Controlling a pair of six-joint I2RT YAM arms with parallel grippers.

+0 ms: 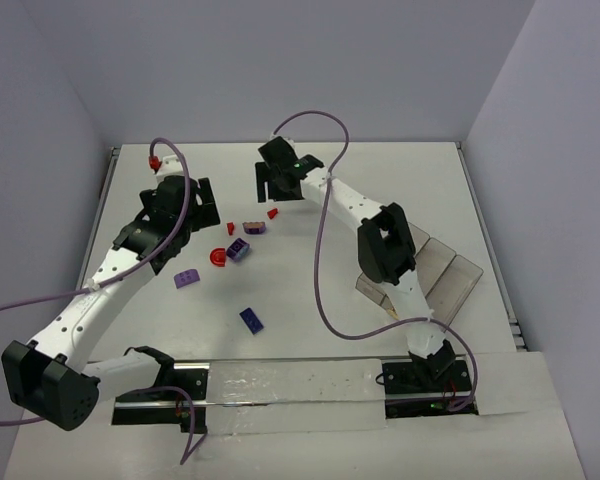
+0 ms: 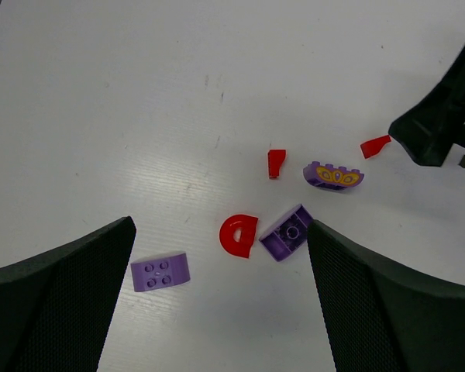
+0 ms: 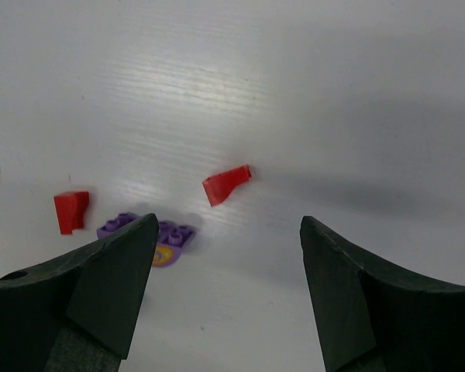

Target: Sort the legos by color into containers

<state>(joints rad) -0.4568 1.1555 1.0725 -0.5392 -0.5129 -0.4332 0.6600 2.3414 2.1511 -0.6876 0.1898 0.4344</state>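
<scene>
Seven legos are showing on the table [image 1: 380,180]: three red, three light purple and one dark blue-violet.

The red ones are two tiny pieces, a stub [image 2: 276,163] and a wedge [image 2: 375,146], plus one half-disc [image 2: 239,235]. The light purple ones are a curved brick with a yellow pattern [image 2: 333,176], a squarish brick [image 2: 287,232] lying just right of the half-disc, and a studded brick [image 2: 160,273] lying apart on the near left. The single dark brick [image 1: 251,319] is lying alone, nearer than all the rest.

There is one tray of containers [image 1: 450,275], sitting on the right of the table, well apart from every brick. The right arm is partly hiding it, so I cannot tell what its compartments are holding.

There are two hands. The left hand [image 2: 221,223] is hovering with its fingers spread wide and gripping nothing. In its wrist view the half-disc and the squarish brick are lying between its fingers, on the table beneath.

The right hand [image 3: 229,221] is also hanging open and gripping nothing. It is hovering at the far side of the cluster. The red wedge is lying on the table just beyond its fingertips, between them and untouched, while the patterned brick is peeking out from behind one finger.
</scene>
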